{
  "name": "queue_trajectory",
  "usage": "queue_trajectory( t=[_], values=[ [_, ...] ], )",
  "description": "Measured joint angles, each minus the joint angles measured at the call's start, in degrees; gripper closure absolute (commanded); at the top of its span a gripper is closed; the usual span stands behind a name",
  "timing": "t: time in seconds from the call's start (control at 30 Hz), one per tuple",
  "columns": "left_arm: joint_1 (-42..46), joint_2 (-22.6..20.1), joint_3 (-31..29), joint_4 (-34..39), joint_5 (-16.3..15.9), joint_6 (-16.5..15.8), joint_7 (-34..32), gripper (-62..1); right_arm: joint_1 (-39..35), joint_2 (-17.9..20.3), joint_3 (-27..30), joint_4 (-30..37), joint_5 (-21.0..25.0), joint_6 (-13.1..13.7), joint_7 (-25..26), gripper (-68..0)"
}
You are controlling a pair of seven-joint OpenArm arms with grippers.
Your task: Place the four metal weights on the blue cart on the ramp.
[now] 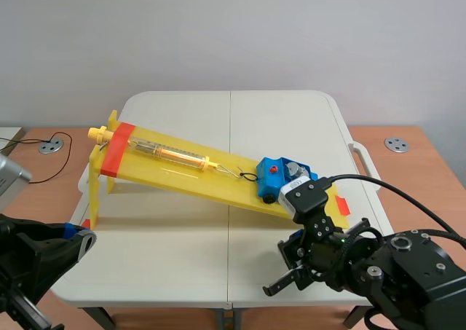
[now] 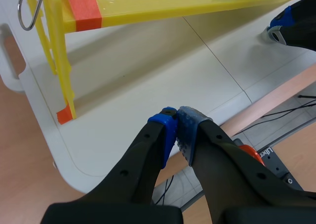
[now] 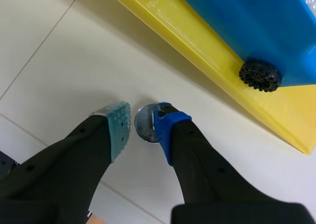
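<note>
Weight (image 3: 144,127) lies flat on the table (image 3: 59,61) between the right claw's (image 3: 142,130) spread fingers (image 3: 118,130), just beside the ramp (image 3: 197,41) carrying the blue cart (image 3: 247,21); left claw (image 2: 177,116), pressed together, sits well apart.

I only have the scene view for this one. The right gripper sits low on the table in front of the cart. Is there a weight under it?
Observer: Yes. The right wrist view shows a round metal weight lying flat on the table, between the open fingers of the right gripper.
Reviewer: And the left gripper? I only see its edge at the table's corner.
Observer: The left wrist view shows the left gripper shut on nothing, pads together, over the table's edge near the ramp's leg.
</note>
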State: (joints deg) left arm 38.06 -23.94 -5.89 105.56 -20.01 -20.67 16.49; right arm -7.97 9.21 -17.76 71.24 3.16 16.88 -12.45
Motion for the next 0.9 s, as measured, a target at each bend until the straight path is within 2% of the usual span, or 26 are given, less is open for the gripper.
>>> queue_trajectory(
  t=[0.13, 0.27, 0.63, 0.73, 0.9],
  values=[
    [0.00, 0.00, 0.00, 0.00, 0.00, 0.00, 0.00, -3.4, 0.17, 0.00, 0.00, -0.81, 0.04, -0.02, 0.66, -7.7],
    [0.00, 0.00, 0.00, 0.00, 0.00, 0.00, 0.00, -3.4, 0.76, 0.00, 0.02, -1.29, 0.07, -0.17, 0.66, -0.6],
    [0.00, 0.00, 0.00, 0.00, 0.00, 0.00, 0.00, -3.4, 0.46, 0.17, 0.07, -0.46, 1.03, -0.02, 0.00, -0.6],
    [0.00, 0.00, 0.00, 0.00, 0.00, 0.00, 0.00, -3.4, -1.40, 1.33, 0.28, 2.97, 3.23, 0.48, -2.29, -0.6],
    [0.00, 0.00, 0.00, 0.00, 0.00, 0.00, 0.00, -3.4, -7.15, 4.31, 3.43, 13.64, 6.71, 0.52, -6.38, -0.6]
  ],
)
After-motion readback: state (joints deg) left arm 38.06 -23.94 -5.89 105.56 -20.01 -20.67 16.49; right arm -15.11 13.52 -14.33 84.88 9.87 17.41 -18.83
